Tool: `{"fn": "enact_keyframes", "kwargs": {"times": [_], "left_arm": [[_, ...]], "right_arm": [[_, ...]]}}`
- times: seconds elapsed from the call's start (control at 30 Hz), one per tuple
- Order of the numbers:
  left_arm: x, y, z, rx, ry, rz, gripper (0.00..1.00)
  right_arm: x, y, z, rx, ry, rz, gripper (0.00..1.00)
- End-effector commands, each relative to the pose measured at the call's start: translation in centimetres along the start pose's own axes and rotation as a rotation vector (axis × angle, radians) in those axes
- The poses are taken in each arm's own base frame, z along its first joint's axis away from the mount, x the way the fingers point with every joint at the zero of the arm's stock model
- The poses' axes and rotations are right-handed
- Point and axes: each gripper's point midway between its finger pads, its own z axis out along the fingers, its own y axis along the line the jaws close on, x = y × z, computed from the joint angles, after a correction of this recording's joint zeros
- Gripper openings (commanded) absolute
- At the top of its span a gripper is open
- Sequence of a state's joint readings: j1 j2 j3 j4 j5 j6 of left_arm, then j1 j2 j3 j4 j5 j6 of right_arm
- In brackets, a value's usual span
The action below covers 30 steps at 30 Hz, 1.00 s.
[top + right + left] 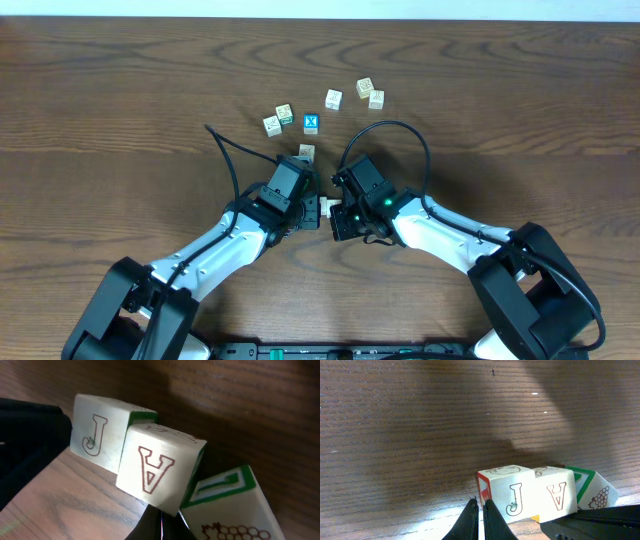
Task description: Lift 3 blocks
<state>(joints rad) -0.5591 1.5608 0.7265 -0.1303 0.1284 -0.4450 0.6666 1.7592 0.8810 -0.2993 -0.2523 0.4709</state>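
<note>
Three cream blocks sit side by side in a row between my two grippers: one with a J (507, 494) (100, 435), one with an A (555, 495) (157, 467), and a green-edged one with a grape print (594, 492) (230, 505). My left gripper (481, 510) (318, 205) is shut, its tips against the J block's left side. My right gripper (161, 521) (335, 210) is shut too, its tips touching where the A and grape blocks meet. The row casts a shadow on the wood and looks slightly raised. The overhead view shows only a sliver of the row (325, 207).
Several loose cream cubes lie farther back on the wooden table (120, 90), among them ones at the left (271, 125) and right (376, 99). A blue cube with a white X (311, 124) sits among them. One cube (306, 152) lies just beyond the left wrist.
</note>
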Motion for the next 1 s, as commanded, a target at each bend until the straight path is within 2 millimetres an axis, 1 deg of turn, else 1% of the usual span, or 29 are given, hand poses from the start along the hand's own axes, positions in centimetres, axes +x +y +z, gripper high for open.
{"fn": "enact_keyframes", "kwargs": {"times": [0.0,0.63,0.87,0.97], "left_arm": [[0.6,0.4,0.3,-0.014,0.016,-0.006,0.07],[0.6,0.4,0.3,-0.014,0.016,-0.006,0.07],[0.6,0.4,0.3,-0.014,0.016,-0.006,0.07],[0.7,0.5,0.3,-0.018,0.022,-0.006,0.07]], "right_arm": [[0.3,-0.5,0.4,0.017,0.006,0.006,0.01],[-0.2,-0.3,0.4,0.013,-0.017,0.001,0.01],[0.9,-0.9,0.3,0.035,0.026,0.011,0.01],[1.7,-2.1,0.2,0.100,0.054,0.025,0.01]]}}
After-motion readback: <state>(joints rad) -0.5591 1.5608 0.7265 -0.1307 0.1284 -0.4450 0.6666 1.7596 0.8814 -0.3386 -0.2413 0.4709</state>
